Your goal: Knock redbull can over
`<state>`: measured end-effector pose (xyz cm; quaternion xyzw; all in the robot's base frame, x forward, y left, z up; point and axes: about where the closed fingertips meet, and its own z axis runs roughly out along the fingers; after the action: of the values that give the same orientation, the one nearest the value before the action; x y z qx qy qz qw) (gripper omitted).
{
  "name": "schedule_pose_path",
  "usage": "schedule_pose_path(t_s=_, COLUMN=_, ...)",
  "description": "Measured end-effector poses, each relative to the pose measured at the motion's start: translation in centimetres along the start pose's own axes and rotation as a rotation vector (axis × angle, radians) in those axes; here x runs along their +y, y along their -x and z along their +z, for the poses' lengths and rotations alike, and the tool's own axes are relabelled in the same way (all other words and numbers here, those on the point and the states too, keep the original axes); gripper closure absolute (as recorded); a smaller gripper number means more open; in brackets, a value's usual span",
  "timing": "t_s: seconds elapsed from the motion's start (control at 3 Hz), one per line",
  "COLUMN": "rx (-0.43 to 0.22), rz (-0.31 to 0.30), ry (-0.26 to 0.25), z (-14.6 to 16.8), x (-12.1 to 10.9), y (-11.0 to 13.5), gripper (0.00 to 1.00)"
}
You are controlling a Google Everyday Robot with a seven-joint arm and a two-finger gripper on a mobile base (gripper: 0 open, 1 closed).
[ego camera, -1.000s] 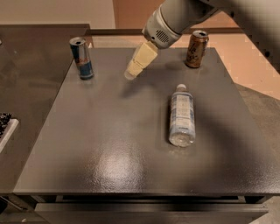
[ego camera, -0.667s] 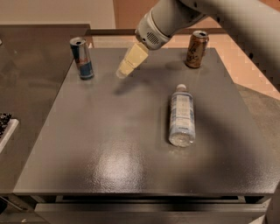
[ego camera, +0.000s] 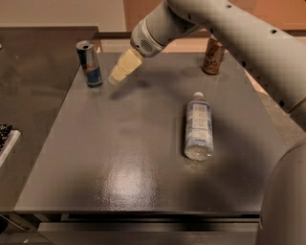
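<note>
Tool (ego camera: 116, 76) beside one upright redbull can (ego camera: 90, 64)

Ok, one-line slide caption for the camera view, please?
Gripper hangs beside the upright redbull can, not yet touching it; water bottle lies flat, brown can stands behind.

- We see a dark grey table (ego camera: 143, 143) filling most of the view, its top slightly glossy with a fine texture.
- We note a soft patch of reflected light (ego camera: 119, 177) near the table's front edge.
- To the left, a second dark surface (ego camera: 33, 62) sits beside the table.
- Behind it we see a pale wall (ego camera: 57, 12), and further right a warm brown panel (ego camera: 282, 9).
- A tan floor strip (ego camera: 177, 45) shows beyond the far edge.
- The gripper (ego camera: 114, 79) hangs over the table's far left part.
</note>
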<state>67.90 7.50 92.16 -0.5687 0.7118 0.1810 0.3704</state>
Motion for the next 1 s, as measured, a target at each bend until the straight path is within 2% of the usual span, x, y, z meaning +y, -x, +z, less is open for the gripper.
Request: schedule_pose_path(t_s=1.0, rx=-0.078, rz=0.005, ry=0.061, z=7.1, x=0.2, y=3.6, gripper=0.0)
